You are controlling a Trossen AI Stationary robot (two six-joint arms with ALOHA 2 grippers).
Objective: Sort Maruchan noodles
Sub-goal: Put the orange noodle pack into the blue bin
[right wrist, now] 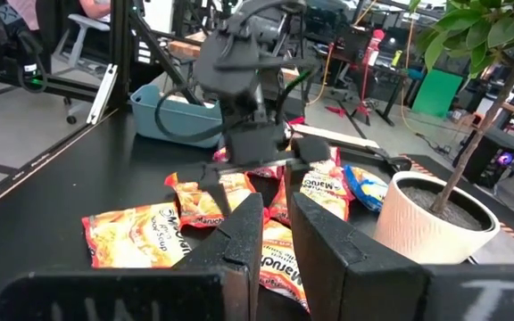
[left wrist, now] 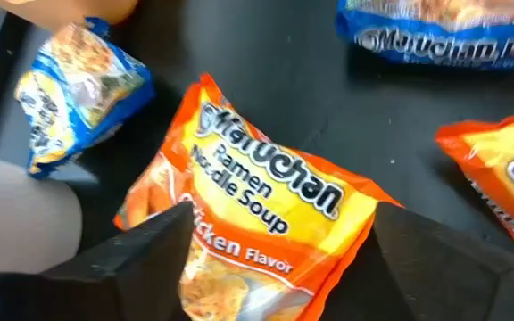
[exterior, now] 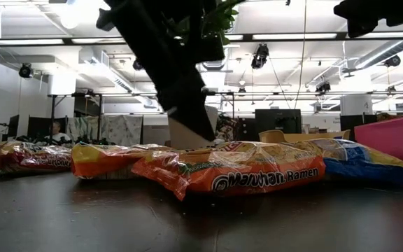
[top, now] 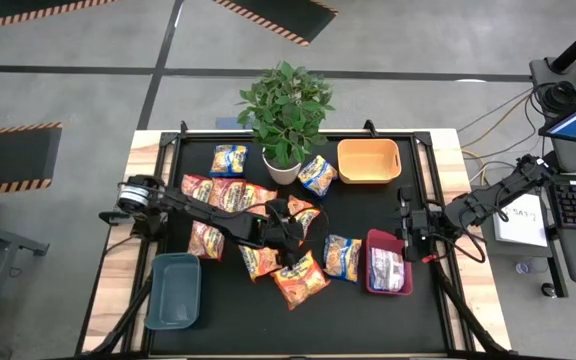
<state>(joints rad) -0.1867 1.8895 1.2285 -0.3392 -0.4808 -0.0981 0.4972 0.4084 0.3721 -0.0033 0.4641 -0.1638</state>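
Observation:
About a dozen Maruchan noodle packets lie flat on the black table, orange, red-pink and blue-and-yellow, mostly clustered at its middle. My left gripper hangs open over an orange chicken-flavour packet, one finger on either side of it. From the right wrist view my left gripper looks to be just above the pile. My right gripper waits at the table's right, beside the red bin. Its fingers stand a narrow gap apart and hold nothing. One packet lies in the red bin.
A potted plant in a white pot stands at the far middle, close behind the pile. An orange bin sits far right of it. A grey-blue bin sits at the near left. Bare table shows along the near edge.

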